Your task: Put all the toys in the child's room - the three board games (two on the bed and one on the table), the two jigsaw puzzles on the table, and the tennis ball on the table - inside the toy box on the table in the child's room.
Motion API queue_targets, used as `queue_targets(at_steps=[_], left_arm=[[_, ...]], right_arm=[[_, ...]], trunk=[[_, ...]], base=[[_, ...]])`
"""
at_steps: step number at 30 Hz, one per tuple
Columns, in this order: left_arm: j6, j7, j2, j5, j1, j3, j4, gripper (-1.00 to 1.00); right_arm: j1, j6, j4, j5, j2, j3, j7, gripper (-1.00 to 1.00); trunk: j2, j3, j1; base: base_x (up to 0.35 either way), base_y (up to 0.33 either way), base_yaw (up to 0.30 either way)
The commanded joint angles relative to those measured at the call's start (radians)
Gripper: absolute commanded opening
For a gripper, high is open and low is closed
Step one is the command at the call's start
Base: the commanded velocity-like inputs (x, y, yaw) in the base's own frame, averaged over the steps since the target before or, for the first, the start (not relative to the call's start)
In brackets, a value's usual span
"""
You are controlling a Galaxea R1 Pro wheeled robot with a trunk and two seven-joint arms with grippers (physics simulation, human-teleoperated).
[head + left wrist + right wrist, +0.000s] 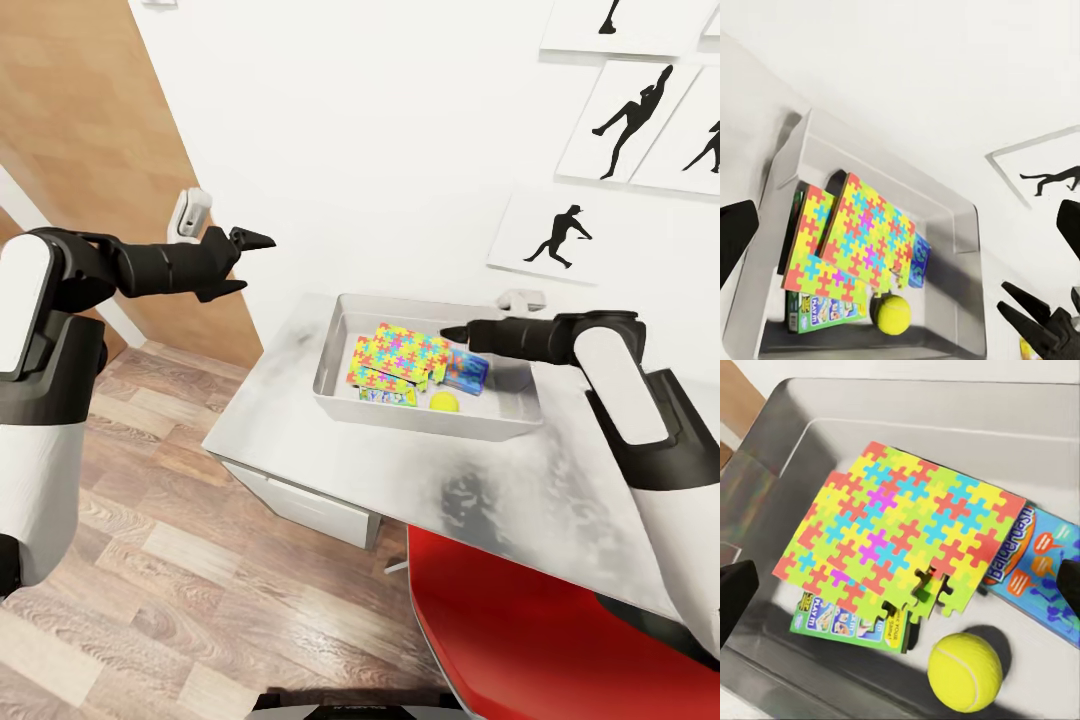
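The light grey toy box (334, 352) stands on the table (290, 410). In it lie two jigsaw puzzles (405, 352), one overlapping the other (922, 517) (814, 551). A green-edged board game (832, 619) pokes out under them and a blue board game (1035, 555) lies beside them. The tennis ball (444, 402) rests by the near wall. My right gripper (450, 332) hovers open and empty just above the box, its fingers (735, 600) wide apart. My left gripper (250, 263) hangs open and empty in the air, left of the table.
A red chair (520, 630) sits close in front of the table. White drawers (300, 500) hang under the table's left end. A wooden door (90, 120) stands at the left. Baseball silhouette pictures (560, 235) hang on the white wall. Wood floor (160, 580) lies at the lower left.
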Motion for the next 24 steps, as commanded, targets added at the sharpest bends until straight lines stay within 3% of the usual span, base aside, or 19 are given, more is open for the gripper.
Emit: queue_targets(at_steps=[1,4,10,13,15,16,20,21,24], left_arm=[[-0.001,0.009,-0.002,0.012,-0.001,-0.002,-0.001,1.0],[-0.001,0.005,-0.018,0.02,0.0,-0.004,-0.001,1.0],[-0.001,0.003,-0.04,0.025,0.0,-0.003,0.01,1.0],[-0.004,-0.003,-0.05,0.025,0.0,-0.005,0.034,1.0],[-0.005,-0.011,-0.06,0.02,0.001,-0.007,0.053,1.0],[-0.005,-0.011,-0.06,0.02,0.001,-0.007,0.053,1.0],[-0.007,-0.027,-0.077,0.013,0.004,-0.009,0.079,1.0],[-0.007,-0.027,-0.077,0.013,0.004,-0.009,0.079,1.0],[-0.008,-0.033,-0.088,0.01,0.005,-0.011,0.088,1.0]], right_arm=[[0.008,0.001,-0.016,-0.016,-0.016,0.0,-0.009,1.0],[0.028,0.001,-0.045,-0.03,-0.052,-0.004,-0.004,1.0],[0.039,0.001,-0.064,-0.038,-0.085,-0.01,0.001,1.0],[0.037,0.001,-0.07,-0.042,-0.116,-0.034,0.029,1.0],[0.037,0.001,-0.072,-0.043,-0.145,-0.067,0.086,1.0],[0.037,0.001,-0.072,-0.043,-0.145,-0.067,0.086,1.0],[0.044,0.001,-0.075,-0.045,-0.219,-0.162,0.261,1.0],[0.044,0.001,-0.075,-0.045,-0.219,-0.162,0.261,1.0],[0.061,0.001,-0.075,-0.045,-0.278,-0.216,0.356,1.0]], trunk=[[-0.002,-0.002,0.001],[-0.002,-0.001,0.001],[-0.002,0.001,0.001],[-0.002,0.002,0.001],[-0.002,0.003,0.001],[-0.002,0.004,0.001],[-0.002,0.005,0.001],[-0.002,0.005,0.001],[-0.002,0.006,0.001]], base=[[0.0,0.0,0.0],[0.0,0.0,-0.033],[0.0,0.0,-0.135],[0.0,0.0,-0.212],[0.0,0.0,-0.242],[0.0,0.0,-0.246],[0.0,0.0,-0.261],[0.0,0.0,-0.268],[0.0,0.0,-0.273]])
